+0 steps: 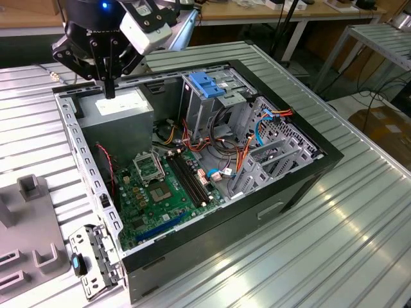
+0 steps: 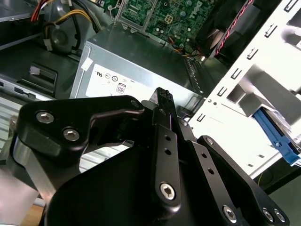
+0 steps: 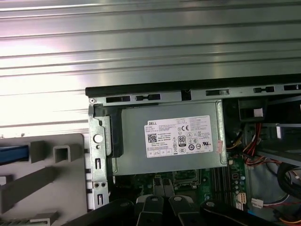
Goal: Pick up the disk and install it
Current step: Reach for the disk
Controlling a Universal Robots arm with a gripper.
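Exterior view: my jaws (image 1: 110, 92) closed, empty, power supply (image 1: 123, 106) just beneath; pick-up not yet done, and gripping the disk (image 1: 96, 264), well apart, calls for opening them

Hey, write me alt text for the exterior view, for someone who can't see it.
A robot arm's black gripper, shut and empty, hangs over the grey power supply in a corner of an open computer case lying on a ribbed metal table. Inside are a green motherboard and a blue-handled bracket atop the drive cage.
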